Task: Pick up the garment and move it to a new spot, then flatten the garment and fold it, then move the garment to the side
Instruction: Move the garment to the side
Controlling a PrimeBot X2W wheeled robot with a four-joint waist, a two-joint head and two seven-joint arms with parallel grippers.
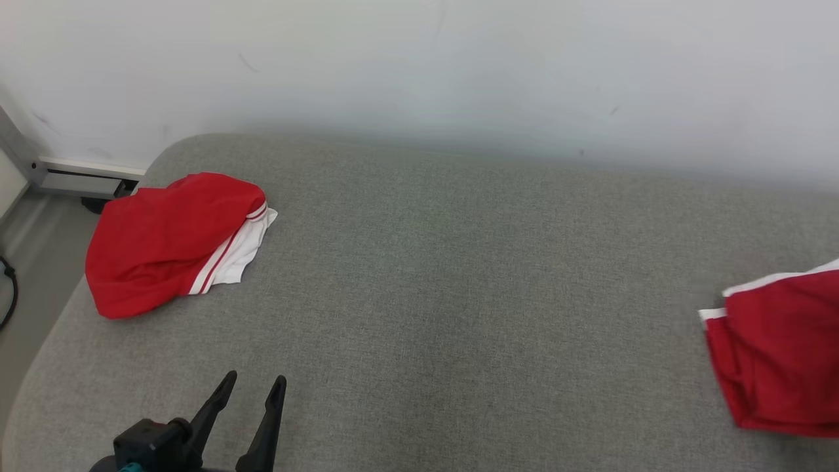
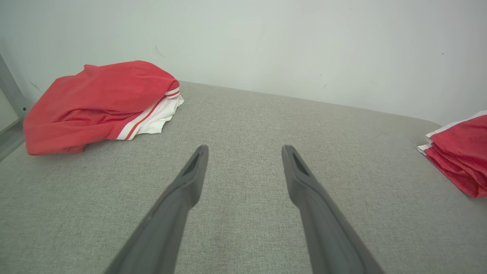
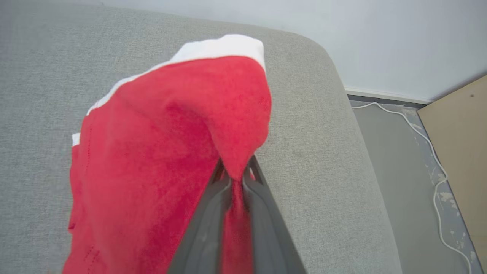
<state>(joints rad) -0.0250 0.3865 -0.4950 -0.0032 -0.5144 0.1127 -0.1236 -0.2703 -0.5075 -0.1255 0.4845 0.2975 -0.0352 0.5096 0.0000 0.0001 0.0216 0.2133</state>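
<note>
left gripper (image 1: 255, 378) spread, low | right gripper (image 3: 236, 172) pinching garment (image 3: 171, 129)

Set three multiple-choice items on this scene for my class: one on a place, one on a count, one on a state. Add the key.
1. In the head view, where on the cushion does the loose garment lie?
A. far left corner
B. middle
C. near right edge

2. How many red garments are there?
A. one
B. two
C. three

3. How is the right gripper?
A. open and empty
B. shut on the held garment
C. pressed flat on bare cushion

Key:
1 A: it sits at the far left, near the wall.
2 B: one lies loose at the left, and another is at the right edge.
3 B: red cloth is pinched in it.
</note>
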